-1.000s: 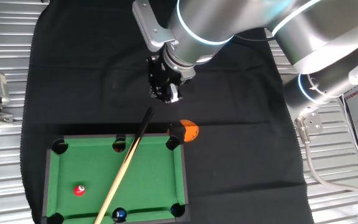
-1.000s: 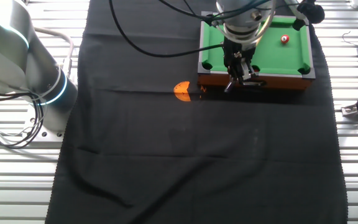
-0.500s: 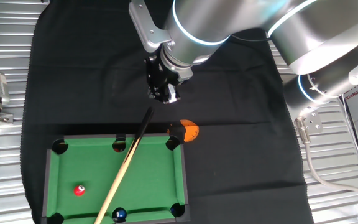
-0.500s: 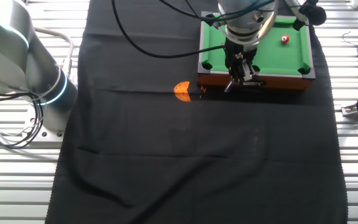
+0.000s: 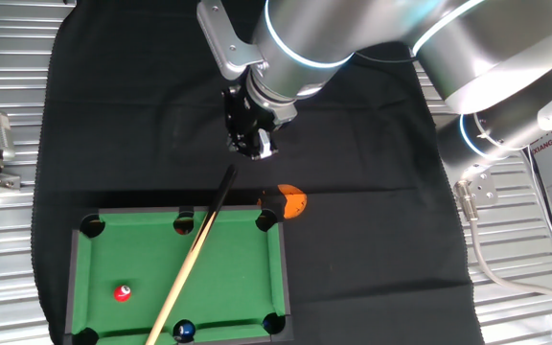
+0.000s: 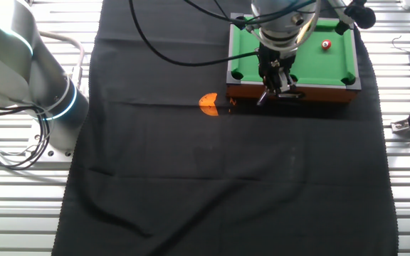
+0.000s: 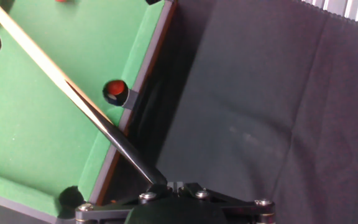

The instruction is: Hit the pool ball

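Barely moving, the hand [image 5: 248, 144] is hanging above the cue [image 5: 197, 254] butt, its opening hidden. Nothing else is moving: the red ball [image 5: 123, 293] is sitting untouched near the far corner, the strike not yet begun.

red white-spotted pool ball [image 5: 123, 292] on green felt [image 5: 228, 278], black cloth [image 5: 353, 211]
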{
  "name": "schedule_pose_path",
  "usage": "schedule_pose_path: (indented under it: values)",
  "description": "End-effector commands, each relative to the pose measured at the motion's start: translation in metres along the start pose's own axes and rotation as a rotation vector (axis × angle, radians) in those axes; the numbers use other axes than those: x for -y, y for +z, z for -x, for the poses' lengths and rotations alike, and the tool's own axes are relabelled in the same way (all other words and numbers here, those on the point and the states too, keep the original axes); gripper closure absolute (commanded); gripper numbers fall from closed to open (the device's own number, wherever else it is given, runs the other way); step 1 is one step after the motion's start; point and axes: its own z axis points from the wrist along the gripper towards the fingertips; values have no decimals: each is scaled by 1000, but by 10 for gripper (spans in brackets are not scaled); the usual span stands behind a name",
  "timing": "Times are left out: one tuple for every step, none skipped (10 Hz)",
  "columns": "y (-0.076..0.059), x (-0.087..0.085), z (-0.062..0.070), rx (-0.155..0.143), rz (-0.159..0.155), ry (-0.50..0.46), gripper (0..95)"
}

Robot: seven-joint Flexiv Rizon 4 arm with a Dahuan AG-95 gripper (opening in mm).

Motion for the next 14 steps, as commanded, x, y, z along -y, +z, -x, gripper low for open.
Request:
schedule_pose_path:
  values:
    - [3, -11, 6, -14, 15, -48, 950]
    - [5, -17, 10, -18, 18, -47, 950]
    - [5, -23, 16, -22, 36, -75, 950]
    - [3, -23, 21, -16, 45, -111, 950]
    - [0, -25, 26, -20, 51, -173, 950]
    - [-1, -26, 29, -31, 52, -219, 950]
    - [-1, -26, 30, -26, 57, -268, 950]
    - [-1, -27, 32, -20, 57, -305, 950]
    - [-1, -28, 35, -20, 59, -370, 950]
    - [-1, -30, 37, -20, 62, -407, 950]
    - [0, -32, 39, -20, 68, -428, 950]
    - [1, -36, 43, -14, 77, -441, 950]
    - [2, -39, 48, -12, 79, -455, 950]
    - [2, -44, 54, -15, 77, -471, 950]
